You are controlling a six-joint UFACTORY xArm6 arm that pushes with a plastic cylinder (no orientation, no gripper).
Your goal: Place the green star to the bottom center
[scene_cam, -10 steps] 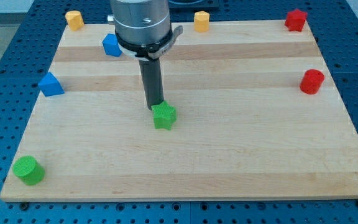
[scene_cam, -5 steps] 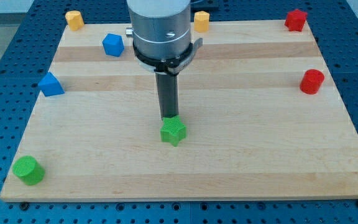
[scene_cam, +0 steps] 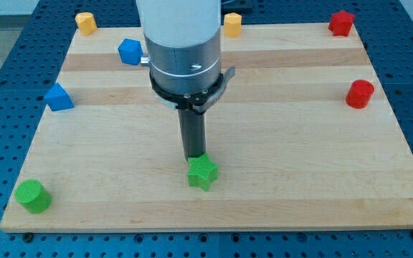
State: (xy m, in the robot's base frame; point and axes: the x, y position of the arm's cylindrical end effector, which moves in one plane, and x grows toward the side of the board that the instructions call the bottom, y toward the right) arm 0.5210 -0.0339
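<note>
I have no jaws, only a rod; my tip (scene_cam: 193, 158) touches the green star's (scene_cam: 202, 173) top edge. The star sits on the desk (scene_cam: 300, 165), near bottom centre.

You won't find any readable text, label, brand, number or sign here, neither on the wooden surface (scene_cam: 300, 143), on the coloured blocks, nor on the arm's housing (scene_cam: 181, 50).

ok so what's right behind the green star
My tip sits against the green star on its upper side. The exact contact point is hidden by the star; beyond is bare wooden board.
</note>
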